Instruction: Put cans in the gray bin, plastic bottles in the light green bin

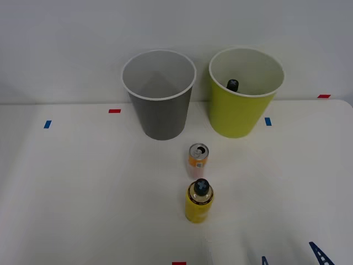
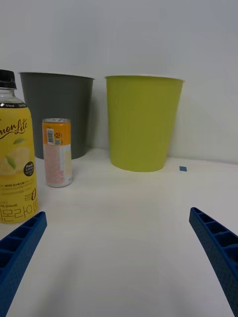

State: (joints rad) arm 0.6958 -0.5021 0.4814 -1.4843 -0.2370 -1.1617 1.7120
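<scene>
Ahead, bottle (image 2: pixel 16 163) and can (image 2: pixel 57 152) upright, clear of spread, empty hand (image 2: pixel 119 257)

The claw (image 2: pixel 119 257) has 2 blue ribbed fingers (image 2: pixel 215 247) with hollow cells

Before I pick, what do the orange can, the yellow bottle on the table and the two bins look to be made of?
Orange can: likely metal, with a shiny silver top and pull-tab. Yellow bottle: apparently clear plastic, see-through at the shoulder, glossy printed label, black screw cap. Gray bin and light green bin: probably matte molded plastic, with faint vertical ribbing on the green one's wall; the material is not certain.
</scene>
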